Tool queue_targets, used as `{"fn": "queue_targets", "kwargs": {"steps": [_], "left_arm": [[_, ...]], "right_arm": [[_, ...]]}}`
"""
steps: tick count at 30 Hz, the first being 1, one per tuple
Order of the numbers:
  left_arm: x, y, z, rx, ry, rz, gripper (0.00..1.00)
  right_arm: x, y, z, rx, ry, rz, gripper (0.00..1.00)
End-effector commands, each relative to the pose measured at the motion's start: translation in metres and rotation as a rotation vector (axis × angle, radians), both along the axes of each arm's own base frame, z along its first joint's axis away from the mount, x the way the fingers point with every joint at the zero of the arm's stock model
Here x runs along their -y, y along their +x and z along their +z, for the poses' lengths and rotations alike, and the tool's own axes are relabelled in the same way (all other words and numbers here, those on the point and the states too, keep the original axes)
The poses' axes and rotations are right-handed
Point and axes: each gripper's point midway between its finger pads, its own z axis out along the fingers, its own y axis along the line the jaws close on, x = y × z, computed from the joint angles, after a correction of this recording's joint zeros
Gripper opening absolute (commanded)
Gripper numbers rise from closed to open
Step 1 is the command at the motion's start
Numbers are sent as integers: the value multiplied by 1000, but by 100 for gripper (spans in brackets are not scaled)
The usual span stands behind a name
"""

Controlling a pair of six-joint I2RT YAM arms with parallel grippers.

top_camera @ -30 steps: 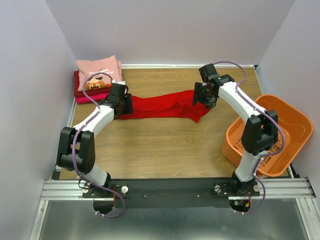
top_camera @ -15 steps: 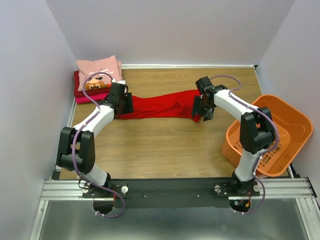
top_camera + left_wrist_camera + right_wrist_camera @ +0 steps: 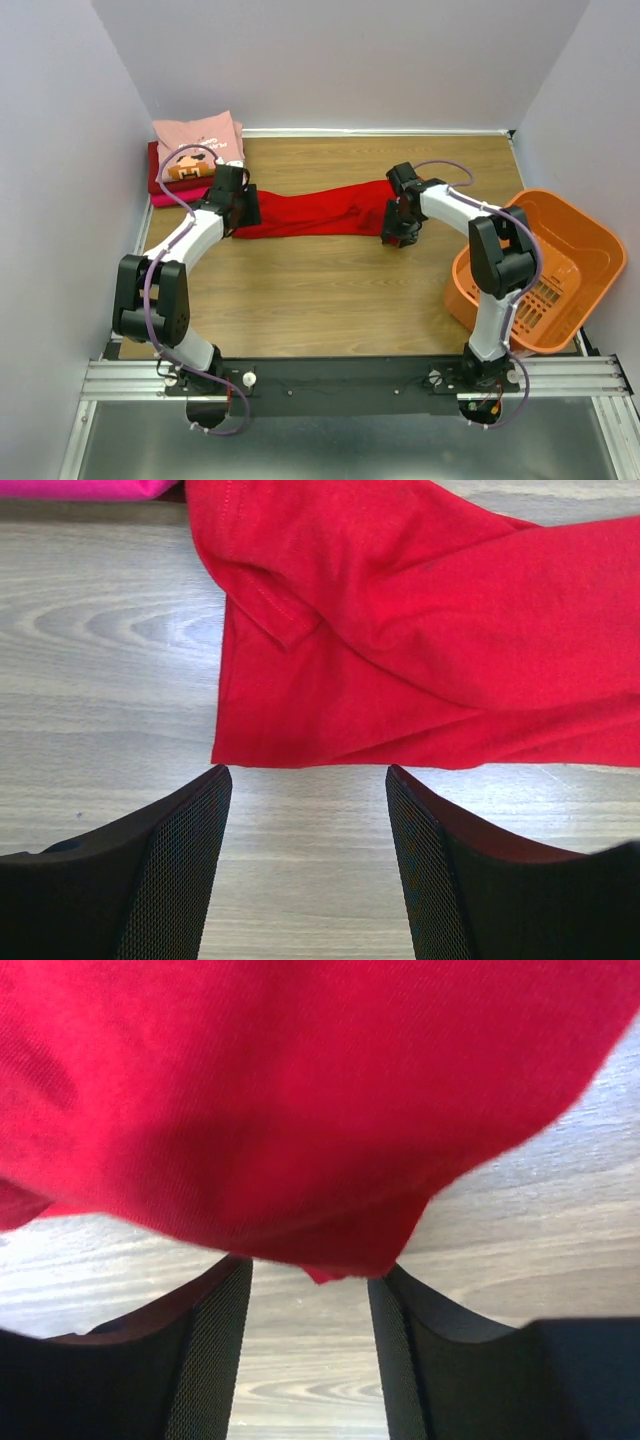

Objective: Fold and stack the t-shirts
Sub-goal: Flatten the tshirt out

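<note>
A plain bright red t-shirt point(image 3: 315, 212) lies stretched in a long band across the wooden table. My left gripper point(image 3: 243, 207) stands open at its left end. In the left wrist view the shirt's hem point(image 3: 420, 650) lies just beyond the gripper point(image 3: 305, 770), with bare wood between the fingers. My right gripper point(image 3: 398, 228) is low at the shirt's right end. In the right wrist view the red cloth point(image 3: 300, 1090) drapes over the tips of the gripper point(image 3: 310, 1265), whose jaws stand apart. Folded t-shirts are stacked at the back left: pink point(image 3: 200, 135) on dark red point(image 3: 160, 175) on magenta point(image 3: 170, 198).
An orange plastic basket point(image 3: 590, 240) stands at the right edge of the table, close to my right arm's elbow. Grey walls close in the table on the left, back and right. The magenta shirt's edge point(image 3: 80, 488) shows at the top of the left wrist view.
My right gripper has come down and toward me onto the shirt's right end, its jaws narrowing. My left gripper has shifted slightly and stays open.
</note>
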Motion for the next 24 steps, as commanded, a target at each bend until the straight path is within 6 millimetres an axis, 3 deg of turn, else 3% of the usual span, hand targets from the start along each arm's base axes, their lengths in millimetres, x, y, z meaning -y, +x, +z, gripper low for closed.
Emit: {"fn": "queue_targets", "kwargs": {"steps": [1,3,6,9,15,24], "left_arm": [[-1,-1,7,23,-11,-4,71],[-2,0,8,26,-12,-1,71],[-5,3,12,34,-9,8,71],[-10,4,15,40,3,20,72],[-32,10,25,56,27,61,72],[-56,14,20,51,48,117,72]], "right_arm": [[-1,3,-15,7,-11,-9,54],[-2,3,-16,14,-7,-7,45],[-1,4,-15,20,-11,-2,16],[-2,4,-9,31,-2,0,2],[-7,4,21,78,47,6,1],[-3,1,73,154,62,-1,1]]}}
